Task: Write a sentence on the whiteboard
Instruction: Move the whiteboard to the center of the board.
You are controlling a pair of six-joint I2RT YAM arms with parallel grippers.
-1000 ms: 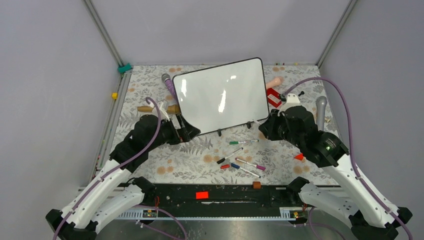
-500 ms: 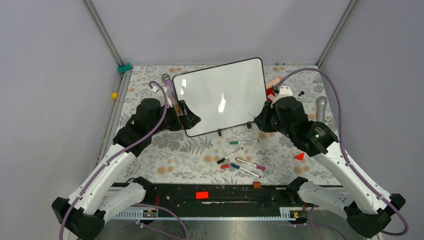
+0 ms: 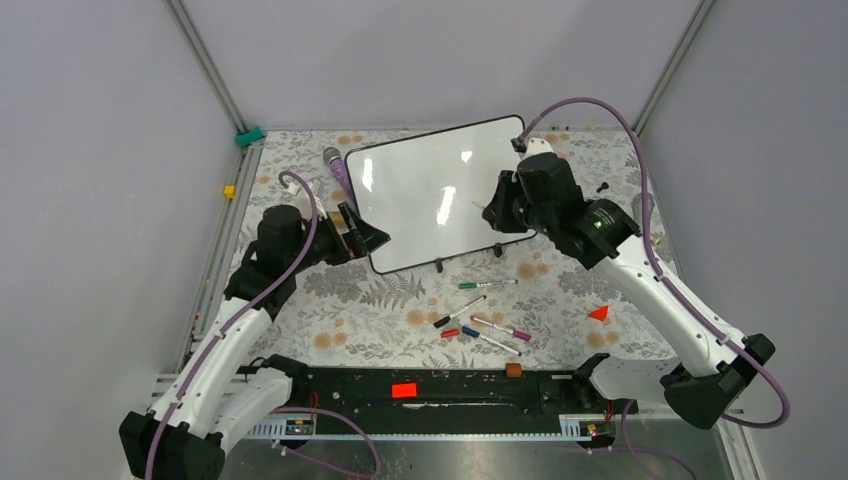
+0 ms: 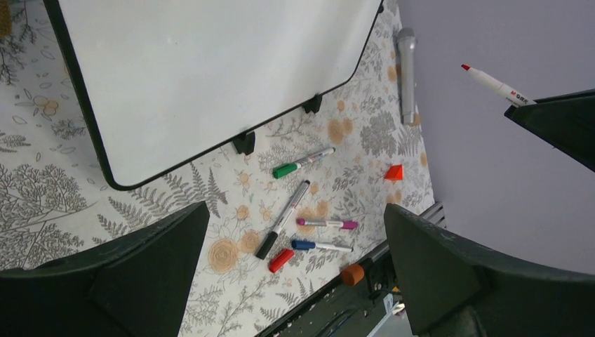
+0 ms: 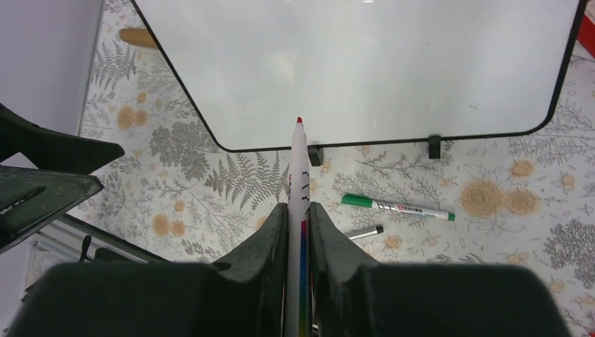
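The whiteboard [image 3: 440, 195] lies tilted at the back of the table, its glossy face showing only glare. The sentence is not in view. My right gripper [image 3: 492, 210] hangs over the board's right part, shut on a red-tipped marker [image 5: 299, 168] that points at the board's near rim. From the left wrist, the same marker [image 4: 492, 81] sticks out into the air. My left gripper [image 3: 366, 238] stands open beside the board's near left corner, its fingers [image 4: 126, 274] spread wide with nothing between them.
Loose markers lie in front of the board: green [image 3: 488, 284], black [image 3: 458, 311], pink [image 3: 502, 328], blue [image 3: 490, 340], and a red cap [image 3: 450, 333]. An orange wedge [image 3: 598, 313] sits at right, a purple microphone [image 3: 336, 165] behind the board's left edge, a grey microphone [image 4: 406, 74] at right.
My right arm has lifted and swung left, carrying the marker from the table's right side to above the board's right part. My left gripper has moved a little toward the back of the table.
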